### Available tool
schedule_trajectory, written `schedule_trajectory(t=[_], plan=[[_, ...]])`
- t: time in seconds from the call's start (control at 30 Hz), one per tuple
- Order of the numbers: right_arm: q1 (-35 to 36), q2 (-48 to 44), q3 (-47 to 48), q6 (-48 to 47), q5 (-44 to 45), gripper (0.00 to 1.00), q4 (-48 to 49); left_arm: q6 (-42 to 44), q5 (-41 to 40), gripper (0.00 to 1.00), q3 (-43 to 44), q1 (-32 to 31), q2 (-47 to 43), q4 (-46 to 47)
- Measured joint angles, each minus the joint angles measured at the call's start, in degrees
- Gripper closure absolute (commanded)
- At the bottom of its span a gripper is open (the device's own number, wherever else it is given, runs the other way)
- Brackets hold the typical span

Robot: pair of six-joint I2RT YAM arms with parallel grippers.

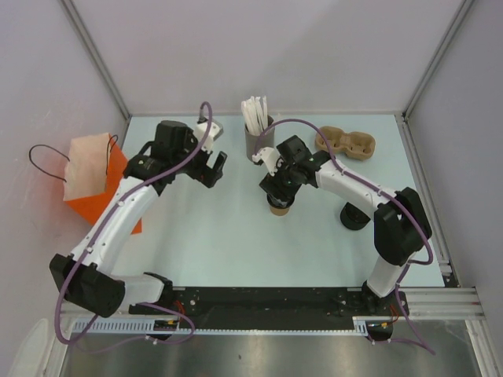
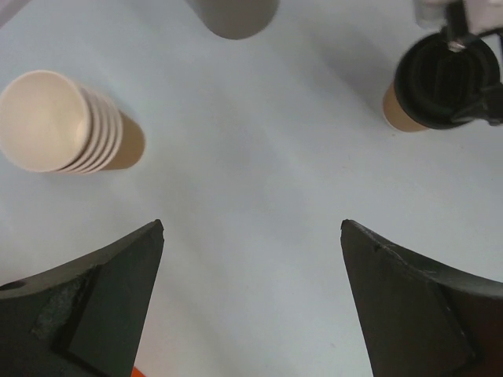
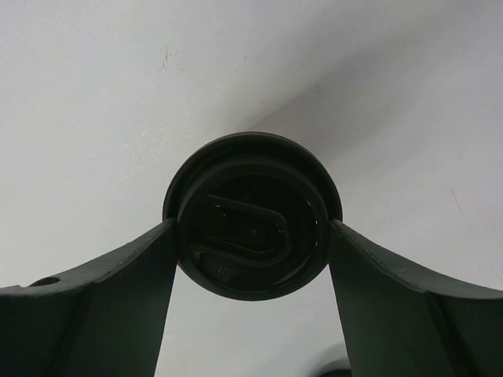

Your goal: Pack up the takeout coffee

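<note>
**Right fingers (image 3: 118, 298) on the lid (image 3: 251, 236): press it home square**

Both fingers touch the black lid, one on each side, so the right gripper (image 1: 279, 192) is clamped on it. The lid sits over the cup (image 1: 279, 209), which stands alone just right of centre in the overhead view, below the grey holder (image 1: 258, 140). From the left wrist the cup shows at upper right, a tan wall under the black cap. I cannot tell whether the lid has snapped onto the rim.

The step looks like capping. To do it well:

- Hold the lid level and centred on the rim.
- Push straight down, not at a slant, since nothing braces the cup and a sideways shove could tip it.
- Grip lightly, because a hard squeeze may bow the lid and stop it seating.

The left gripper (image 2: 252, 228) hangs wide open with nothing in it, well apart from the cup and near the stack (image 2: 71, 122) at upper left. It could steady the cup if needed. The tray (image 1: 346, 143) at upper right and the bag (image 1: 94, 177) at the left edge are unused.
</note>
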Motion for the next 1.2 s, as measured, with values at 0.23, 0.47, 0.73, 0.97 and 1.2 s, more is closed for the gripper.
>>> schedule_trajectory(t=[0.23, 0.47, 0.73, 0.97, 1.2], plan=[[0.0, 0.6, 0.4, 0.5, 0.8, 0.26, 0.1, 0.4, -0.9, 0.01, -2.1, -6.5, 3.8, 0.1], [0.0, 0.7, 0.7, 0.9, 1.0, 0.27, 0.5, 0.4, -2.1, 0.01, -2.2, -6.4, 4.7, 0.7], [0.0, 0.4, 0.5, 0.8, 1.0, 0.32, 0.7, 0.4, -2.6, 0.01, -2.2, -6.4, 4.2, 1.0], [-0.7, 0.0, 0.0, 0.8, 0.3, 0.35, 0.9, 0.5, -3.7, 0.01, -2.2, -6.4, 3.2, 1.0], [-3.4, -2.3, 0.0, 0.3, 0.1, 0.37, -0.2, 1.8, -5.2, 0.01, -1.3, -5.5, 1.8, 0.6]])
